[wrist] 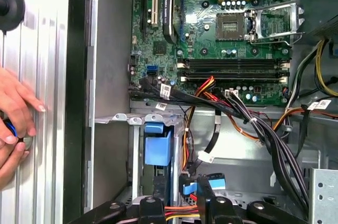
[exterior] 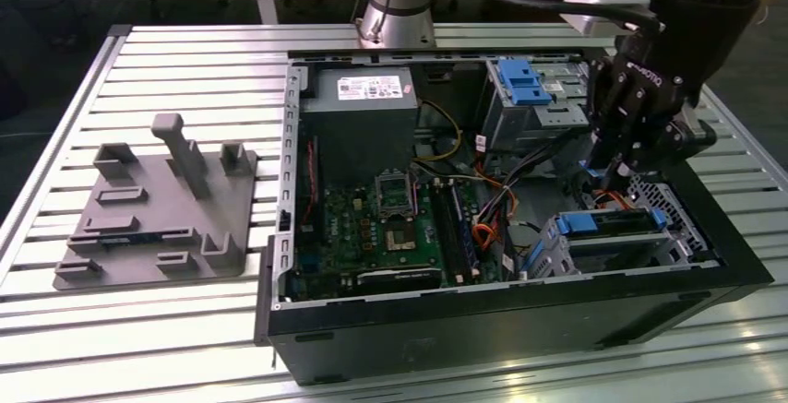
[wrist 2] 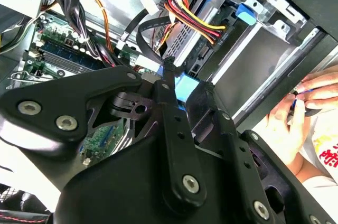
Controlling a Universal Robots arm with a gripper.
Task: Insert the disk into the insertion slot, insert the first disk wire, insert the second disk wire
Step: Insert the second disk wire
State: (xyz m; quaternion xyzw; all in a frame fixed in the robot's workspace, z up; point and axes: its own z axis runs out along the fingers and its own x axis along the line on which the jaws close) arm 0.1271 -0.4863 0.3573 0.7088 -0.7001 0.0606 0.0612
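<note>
The disk (exterior: 612, 222), in its blue carrier (wrist: 157, 147), sits inside the insertion slot (exterior: 674, 211), the low perforated metal cage at the case's corner. A black plug with red and yellow wires (wrist 2: 215, 29) reaches the disk's end. My gripper (exterior: 606, 174) hangs just behind the cage, fingers pointing down into the case. In both wrist views the black fingers (wrist 2: 168, 71) sit part open around a small blue wire connector (wrist 2: 186, 91), and the same connector (wrist: 216, 183) lies close to the cage's open end. The connector's own cable is hidden behind the fingers.
The open case holds a green motherboard (exterior: 382, 228), a grey power supply (exterior: 357, 99) and a taller bay with a blue latch (exterior: 523, 80). Loose cable bundles (wrist: 264, 129) cross beside the cage. A person's hand (wrist: 16, 108) rests outside the case wall. A grey fixture (exterior: 161, 209) lies on the table.
</note>
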